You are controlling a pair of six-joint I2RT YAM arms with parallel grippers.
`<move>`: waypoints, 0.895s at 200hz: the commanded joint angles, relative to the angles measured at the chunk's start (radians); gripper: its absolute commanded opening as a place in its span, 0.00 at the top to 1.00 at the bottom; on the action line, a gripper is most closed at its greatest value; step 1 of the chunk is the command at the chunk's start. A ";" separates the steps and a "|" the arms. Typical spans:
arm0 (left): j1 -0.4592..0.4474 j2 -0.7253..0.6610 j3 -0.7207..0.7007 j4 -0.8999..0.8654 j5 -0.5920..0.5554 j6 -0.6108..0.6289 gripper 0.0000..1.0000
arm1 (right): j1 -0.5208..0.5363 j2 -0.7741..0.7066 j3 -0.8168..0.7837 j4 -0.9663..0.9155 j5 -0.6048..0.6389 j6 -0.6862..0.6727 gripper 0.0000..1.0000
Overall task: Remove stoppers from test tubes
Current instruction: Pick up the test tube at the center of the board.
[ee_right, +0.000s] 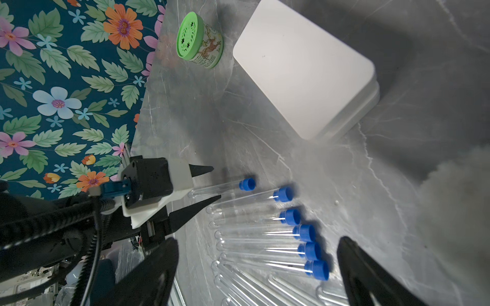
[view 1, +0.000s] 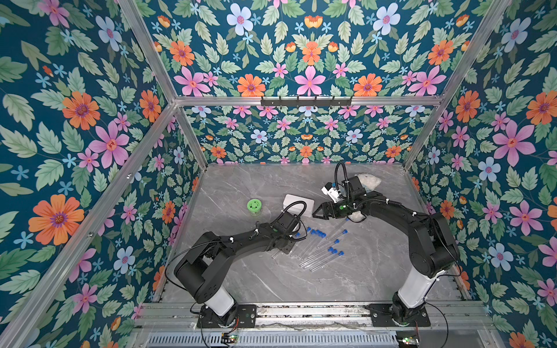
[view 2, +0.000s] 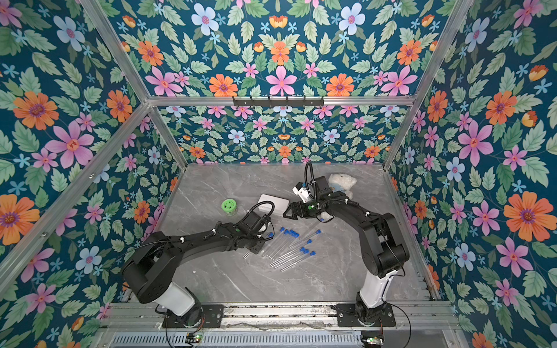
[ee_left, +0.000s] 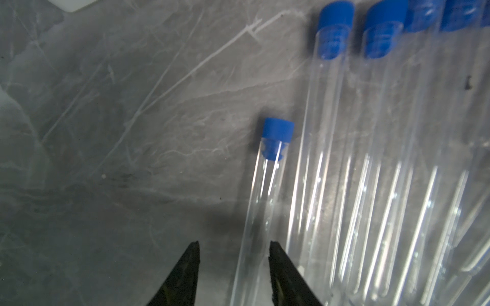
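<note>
On the grey tabletop, between the two arms, approx. ten clear test tubes lie side by side, each w/ blue stoppers in as far as shows, so none is out yet. One tube lies a bit apart on the left arm's side of the row, and the left gripper straddles it near its closed end: jaws apart, one finger touching or just beside the glass, the other w/ a clear gap, i.e. not clamped. That tube's long axis runs straight away from the left gripper, its stopper at the far end, pointing toward the white box and the right gripper. The right gripper hangs w/ jaws wide, holding nothing, near the box and well apart from that stopper, but on the stopper side of the row, so it looks better placed for the pull; the left arm is nearer the glass. Likely next: left pinches the tube, right comes in along the axis.
</note>
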 commanded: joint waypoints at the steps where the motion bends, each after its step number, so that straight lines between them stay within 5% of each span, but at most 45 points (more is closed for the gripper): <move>1: -0.003 0.007 0.006 -0.018 -0.023 0.014 0.56 | 0.000 -0.014 -0.001 -0.002 0.009 -0.014 0.06; 123: -0.005 0.067 0.058 -0.022 -0.013 0.068 0.71 | -0.024 -0.023 -0.008 0.002 0.020 0.015 0.06; 144: -0.005 0.082 0.067 -0.026 -0.005 0.076 0.82 | -0.031 -0.037 -0.018 0.010 0.020 0.022 0.06; 179: -0.005 0.080 0.069 -0.025 -0.006 0.081 0.86 | -0.039 -0.054 -0.028 0.019 0.018 0.030 0.06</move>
